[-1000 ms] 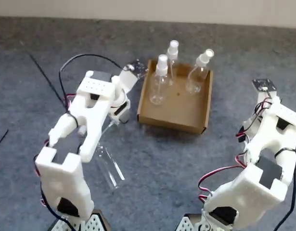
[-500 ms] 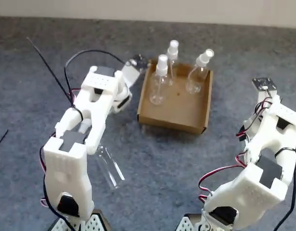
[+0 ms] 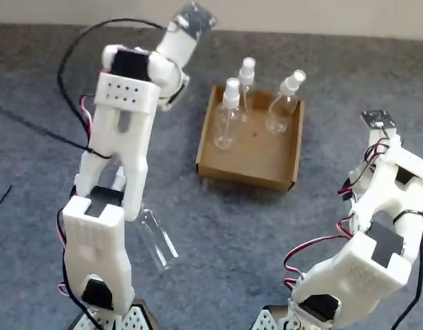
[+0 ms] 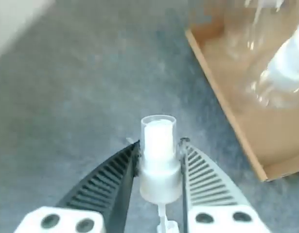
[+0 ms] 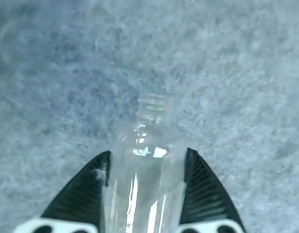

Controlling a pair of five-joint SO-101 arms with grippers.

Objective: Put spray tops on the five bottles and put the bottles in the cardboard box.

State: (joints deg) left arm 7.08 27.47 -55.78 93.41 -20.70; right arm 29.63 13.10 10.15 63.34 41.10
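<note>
My left gripper [image 4: 159, 143] is shut on a white spray top [image 4: 159, 160] with its thin tube hanging down, held above the grey carpet beside the cardboard box [image 4: 227, 107]. In the high view the left arm [image 3: 128, 103] stretches toward the back, left of the cardboard box [image 3: 247, 176]. Three clear bottles [image 3: 226, 120] with spray tops stand in the box. My right gripper [image 5: 148, 154] is shut on a clear bottle [image 5: 147, 170] whose threaded neck is bare; the right arm [image 3: 383, 199] stays at the right side. Another topless bottle [image 3: 156, 237] lies on the carpet near the left arm's base.
Black cables [image 3: 73, 110] trail over the carpet on the left. A pale wall [image 3: 300, 14] runs along the back edge. Open carpet [image 3: 245, 234] lies between the two arms in front of the box.
The left arm has lifted and swung from beside the box's left front corner toward the back of the table. The right arm and the bottles have stayed put.
</note>
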